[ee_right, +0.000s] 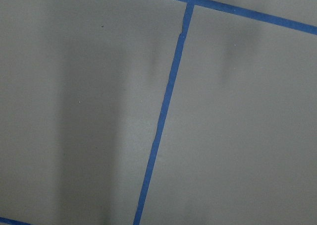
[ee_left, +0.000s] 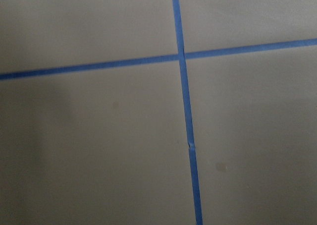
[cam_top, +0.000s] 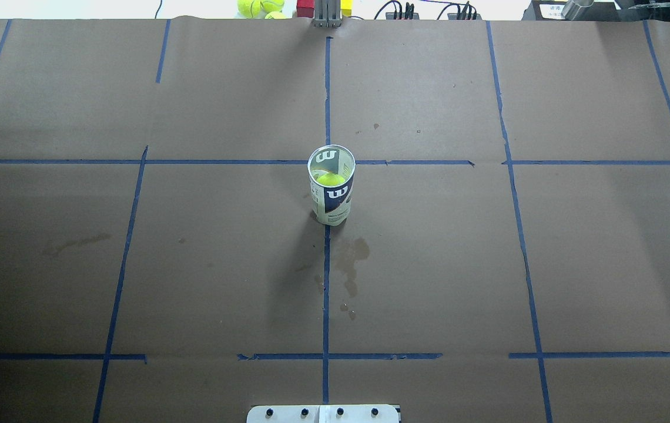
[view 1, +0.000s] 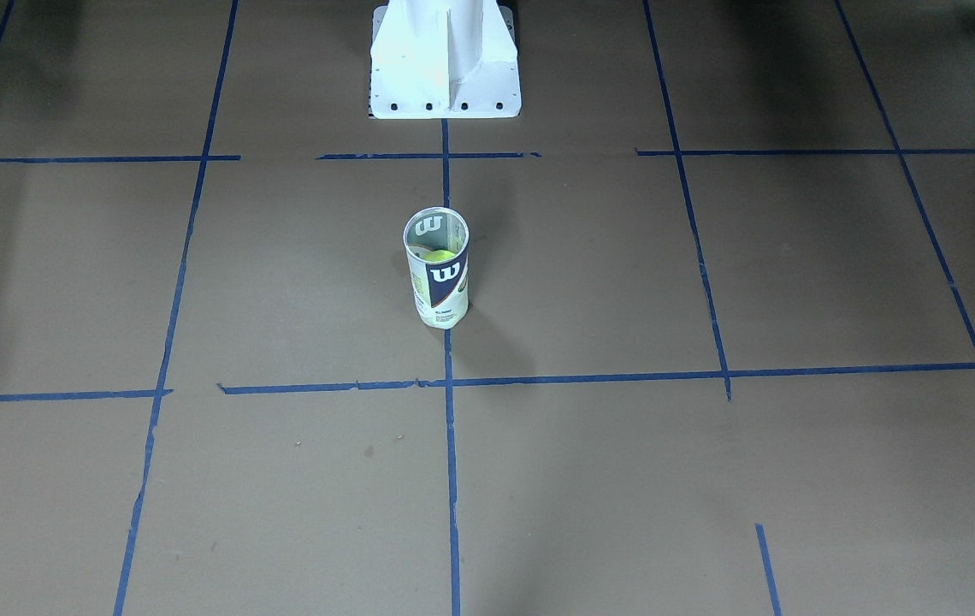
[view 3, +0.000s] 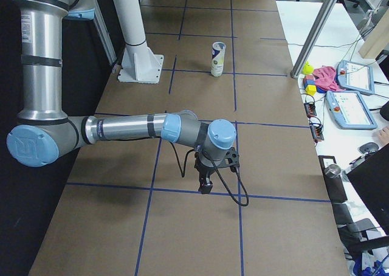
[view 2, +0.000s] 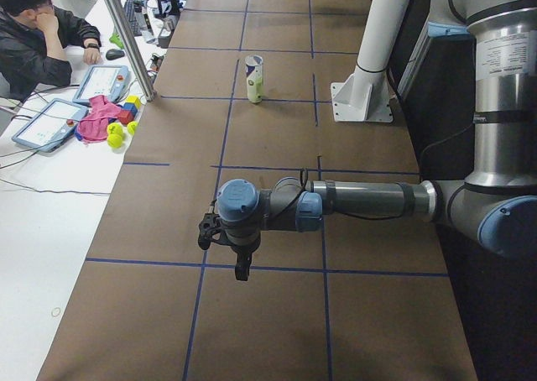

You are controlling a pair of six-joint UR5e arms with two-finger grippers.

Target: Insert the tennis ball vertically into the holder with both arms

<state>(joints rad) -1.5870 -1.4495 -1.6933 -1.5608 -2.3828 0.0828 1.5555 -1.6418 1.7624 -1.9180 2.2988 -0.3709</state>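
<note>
Tennis ball (cam_top: 330,178), yellow-green, sits in the upright clear plastic cylindrical holder (cam_top: 335,202) on the brown tabletop (cam_top: 194,264); whether the left gripper (view 2: 242,269) or the right gripper (view 3: 206,187) is open cannot be told.

High cameras face each other across the brown paper tabletop (cam_top: 194,264), side cameras at both ends, wrist cameras close above

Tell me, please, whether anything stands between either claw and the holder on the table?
Nothing visible does. The holder stands upright at mid-table, a tennis ball already inside. Between it and the left claw and the right claw, both out towards the table's ends, lies only taped table surface.
</note>
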